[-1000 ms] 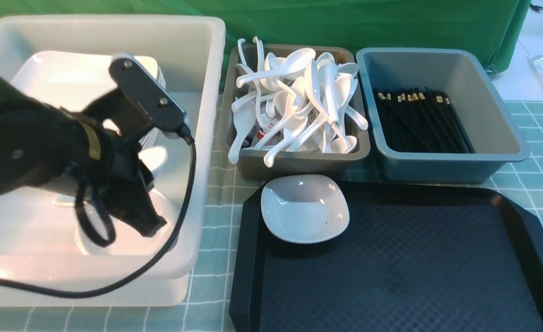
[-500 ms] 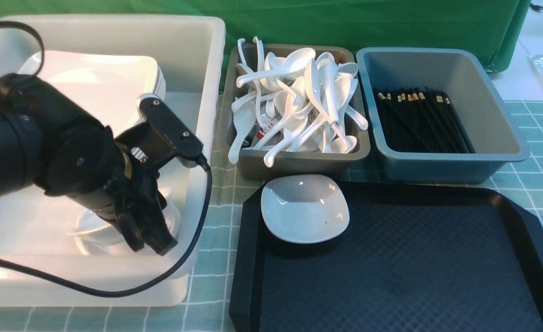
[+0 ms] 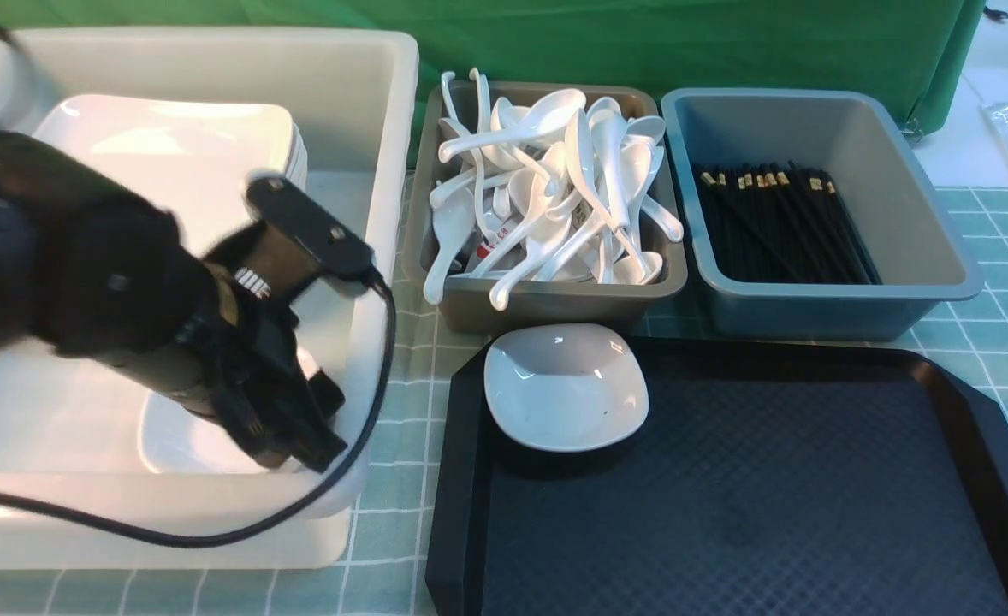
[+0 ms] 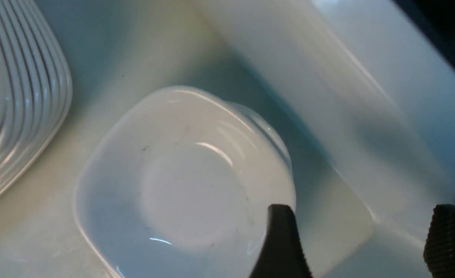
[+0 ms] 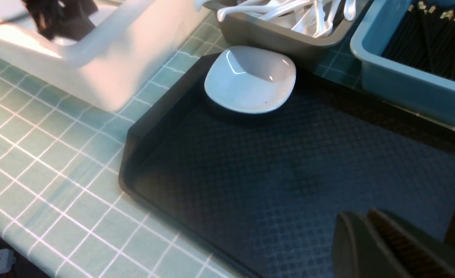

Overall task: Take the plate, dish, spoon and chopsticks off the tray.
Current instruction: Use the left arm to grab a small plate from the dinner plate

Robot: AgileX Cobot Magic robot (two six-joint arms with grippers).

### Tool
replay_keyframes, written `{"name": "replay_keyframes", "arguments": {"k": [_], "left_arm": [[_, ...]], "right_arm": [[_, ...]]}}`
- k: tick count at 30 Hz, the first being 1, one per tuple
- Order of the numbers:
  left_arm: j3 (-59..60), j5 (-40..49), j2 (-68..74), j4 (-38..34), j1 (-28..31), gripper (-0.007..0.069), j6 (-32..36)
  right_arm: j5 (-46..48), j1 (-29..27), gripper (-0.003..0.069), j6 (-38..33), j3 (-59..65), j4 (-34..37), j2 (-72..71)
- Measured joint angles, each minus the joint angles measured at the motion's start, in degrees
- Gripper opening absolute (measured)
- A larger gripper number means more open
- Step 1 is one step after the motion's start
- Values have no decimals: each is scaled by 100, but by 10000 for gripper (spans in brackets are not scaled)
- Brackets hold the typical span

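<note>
**Op 1:** Where's your left tool (image 4: 362,216)?

**Op 2:** Inside the white bin (image 3: 384,128), near-right part. Its jaws stand wide apart w/ nothing btwn them.

**Op 1:** And the dish?

**Op 2:** Two small dishes lie stacked on the bin floor right under the tool. One finger (image 4: 279,239) is over the top one's rim; can't tell if it touches. The plates (image 3: 170,145) are stacked at the bin's far end.

**Op 1:** Tray?

**Op 2:** Your tray (image 3: 726,513) carries another dish (image 3: 566,387) at its far-left corner, well apart from both tools. The right tool (image 5: 366,220) hangs over the tray, jaws pressed together, gripping nothing. Spoons (image 3: 547,171) fill the brown bin (image 3: 547,299), chopsticks (image 3: 778,222) the blue-grey bin (image 3: 923,257).
</note>
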Motion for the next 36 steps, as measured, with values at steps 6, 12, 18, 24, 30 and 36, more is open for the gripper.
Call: {"name": "replay_keyframes", "arguments": {"k": [6, 12, 18, 24, 30, 36], "left_arm": [[0, -100, -1030, -544, -54, 394, 220], [-18, -203, -1210, -1628, -798, 88, 1680], [-311, -519, 105, -1875, -1749, 18, 1933], [-1443, -626, 1655, -1869, -2066, 94, 1466], [-2583, -558, 3011, -1110, -2074, 309, 558], [-3081, -678, 3777, -74, -2074, 487, -252]], "right_arm": [[0, 0, 76, -25, 0, 0, 0], [99, 0, 79, -127, 0, -237, 0], [642, 0, 87, 178, 0, -809, 0], [934, 0, 88, 191, 0, -829, 0], [1134, 0, 90, 162, 0, -837, 0], [1134, 0, 90, 19, 0, -837, 0]]}}
